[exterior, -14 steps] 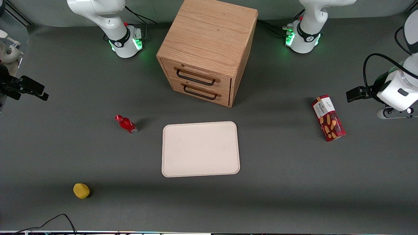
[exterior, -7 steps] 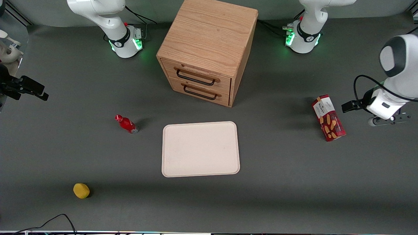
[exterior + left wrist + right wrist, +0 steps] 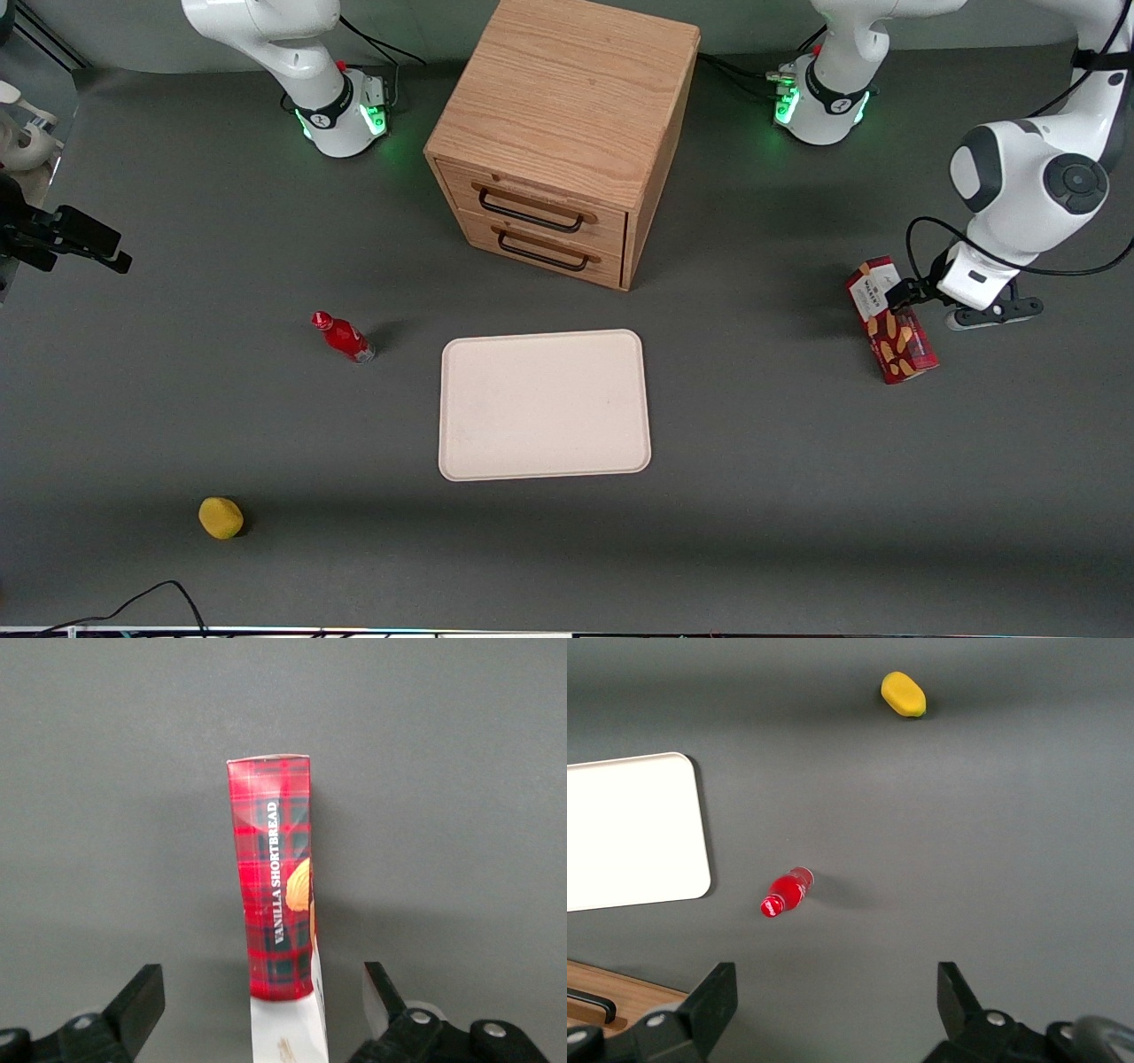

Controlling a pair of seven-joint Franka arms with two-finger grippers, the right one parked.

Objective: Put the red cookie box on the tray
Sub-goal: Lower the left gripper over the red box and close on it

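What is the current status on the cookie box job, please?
Gripper open, poised over red cookie box, fingers still above it, no grip. Box lies on table toward working arm's end. Tray bare; path unobstructed.

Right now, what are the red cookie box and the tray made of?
The red cookie box, with the open tool still above its white end, looks like glossy printed cardboard: sharp folded edges, tartan print, light sheen. The tray looks like matte moulded plastic or fibre: pale, even colour, rounded corners, low rim. Hard to tell which.
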